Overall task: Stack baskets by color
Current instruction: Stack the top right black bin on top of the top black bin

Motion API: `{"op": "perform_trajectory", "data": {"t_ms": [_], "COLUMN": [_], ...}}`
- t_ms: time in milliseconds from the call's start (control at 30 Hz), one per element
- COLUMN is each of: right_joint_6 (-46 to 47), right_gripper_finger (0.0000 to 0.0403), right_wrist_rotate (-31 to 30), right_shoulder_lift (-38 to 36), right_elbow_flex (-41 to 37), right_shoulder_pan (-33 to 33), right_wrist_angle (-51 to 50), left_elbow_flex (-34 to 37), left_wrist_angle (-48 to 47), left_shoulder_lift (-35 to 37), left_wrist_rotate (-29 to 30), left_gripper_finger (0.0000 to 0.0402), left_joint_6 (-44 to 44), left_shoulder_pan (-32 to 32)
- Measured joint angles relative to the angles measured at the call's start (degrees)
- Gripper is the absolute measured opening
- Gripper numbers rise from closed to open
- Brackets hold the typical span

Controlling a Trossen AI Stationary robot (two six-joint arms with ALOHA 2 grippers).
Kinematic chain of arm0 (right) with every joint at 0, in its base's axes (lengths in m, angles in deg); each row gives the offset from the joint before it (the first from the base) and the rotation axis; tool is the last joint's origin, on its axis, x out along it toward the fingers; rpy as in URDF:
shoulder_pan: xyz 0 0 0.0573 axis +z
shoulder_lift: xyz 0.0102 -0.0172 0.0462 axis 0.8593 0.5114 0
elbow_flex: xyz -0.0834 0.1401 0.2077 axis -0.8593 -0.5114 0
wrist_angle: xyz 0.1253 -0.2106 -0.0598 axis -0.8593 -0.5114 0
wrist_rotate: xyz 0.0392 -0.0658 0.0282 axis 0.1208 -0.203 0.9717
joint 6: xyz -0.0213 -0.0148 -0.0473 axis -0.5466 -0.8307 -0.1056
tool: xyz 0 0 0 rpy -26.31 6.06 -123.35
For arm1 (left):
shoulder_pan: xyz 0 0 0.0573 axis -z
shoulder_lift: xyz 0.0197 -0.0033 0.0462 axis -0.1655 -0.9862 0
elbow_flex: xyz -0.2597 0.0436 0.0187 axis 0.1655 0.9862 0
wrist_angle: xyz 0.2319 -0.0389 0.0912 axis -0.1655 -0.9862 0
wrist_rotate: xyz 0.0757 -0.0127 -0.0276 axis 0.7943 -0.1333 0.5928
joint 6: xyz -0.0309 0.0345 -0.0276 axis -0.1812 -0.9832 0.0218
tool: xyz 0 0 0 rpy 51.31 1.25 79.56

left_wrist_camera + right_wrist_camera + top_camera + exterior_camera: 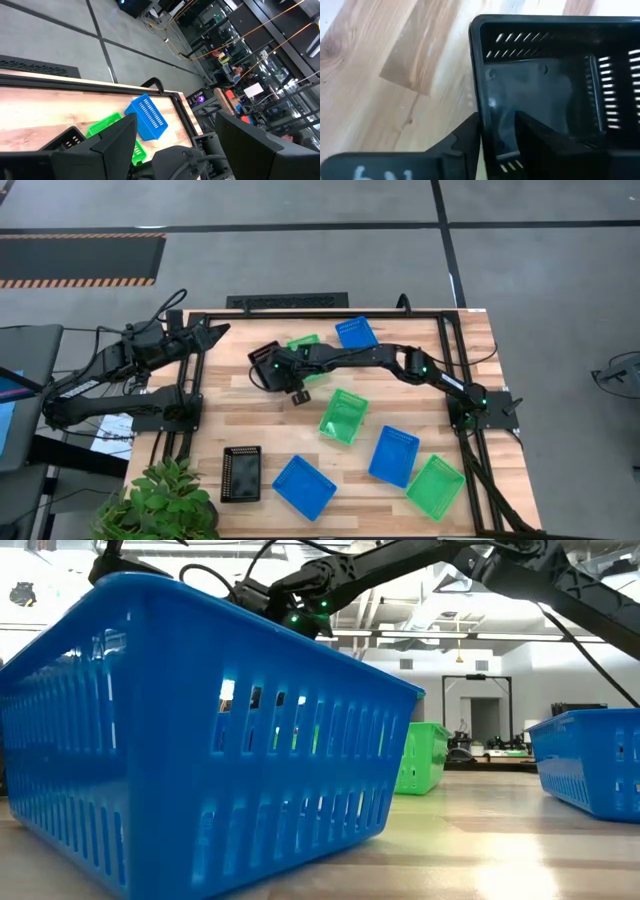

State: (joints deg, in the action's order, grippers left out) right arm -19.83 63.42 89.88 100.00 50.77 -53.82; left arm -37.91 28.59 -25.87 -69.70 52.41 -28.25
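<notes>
Right gripper (495, 145) pinches a black basket (555, 90) wall; its long axis can't be told

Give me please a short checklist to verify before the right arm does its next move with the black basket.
1. Right end effector at the wall of the black basket: ok.
2. Grip firm on that wall: cannot tell.
3. Second black basket upright and empty: ok.
4. No other basket between the two black ones: ok.
5. Left end effector open, parked at the table's far left corner, away from the path: ok.
</notes>
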Motion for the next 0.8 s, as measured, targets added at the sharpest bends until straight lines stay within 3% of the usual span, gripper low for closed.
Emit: {"op": "perform_trajectory", "data": {"t_ms": [300,467,567,800], "right_joint_6": [4.7,11.8,14.5,14.6], "right_gripper_finger": [0.0055,0.0013,0.0014,0.0069], "right_wrist_rotate": [-0.7,-7.7,-9.3,-9.2], "right_shoulder_lift": [0.0,0.0,0.0,0.0], "right_elbow_flex": [0.0,0.0,0.0,0.0], "right_shoulder_pan": [-0.4,-1.2,-2.0,-4.4], "right_wrist_angle": [1.2,3.3,3.9,4.4], "left_elbow_flex": [0.0,0.0,0.0,0.0], "left_wrist_angle": [-0.1,-0.2,-0.2,-0.2], "left_shoulder_lift": [0.0,0.0,0.0,0.0], "left_wrist_rotate": [0.6,1.4,1.6,1.6], "left_gripper_finger": [0.0256,0.0256,0.0256,0.0256], "left_joint_6": [-0.7,-0.7,-0.7,-0.7], "left_shoulder_pan": [0.0,0.0,0.0,0.0]}}
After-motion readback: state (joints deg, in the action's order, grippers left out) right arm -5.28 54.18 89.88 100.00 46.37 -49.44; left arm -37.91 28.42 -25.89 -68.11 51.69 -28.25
